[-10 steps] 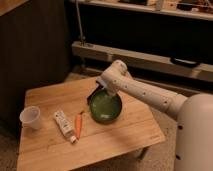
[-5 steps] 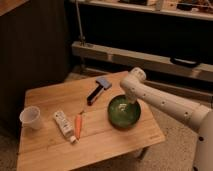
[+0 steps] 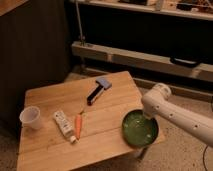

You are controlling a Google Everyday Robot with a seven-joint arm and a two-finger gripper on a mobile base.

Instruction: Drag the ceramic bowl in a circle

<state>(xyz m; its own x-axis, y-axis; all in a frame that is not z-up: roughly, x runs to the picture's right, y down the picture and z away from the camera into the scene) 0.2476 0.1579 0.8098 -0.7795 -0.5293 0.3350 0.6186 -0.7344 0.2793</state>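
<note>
The ceramic bowl [image 3: 139, 130] is round, shallow and glossy green with a darker rim. It sits at the right front corner of the wooden table [image 3: 55, 97], its rim at or slightly over the edge. My white arm reaches in from the right. Its gripper [image 3: 148, 115] comes down onto the bowl's far right rim, mostly hidden behind the wrist.
A translucent white cup [image 3: 31, 118] stands at the table's left edge. A white tube [image 3: 64, 125] and an orange carrot [image 3: 78, 125] lie left of the bowl. A black-handled tool with a blue-grey head [image 3: 98, 90] lies at the back. A metal rack stands behind.
The bowl has moved with my gripper from the table's middle to the right and front, ending at the right front corner. The black-handled tool is still in view.
</note>
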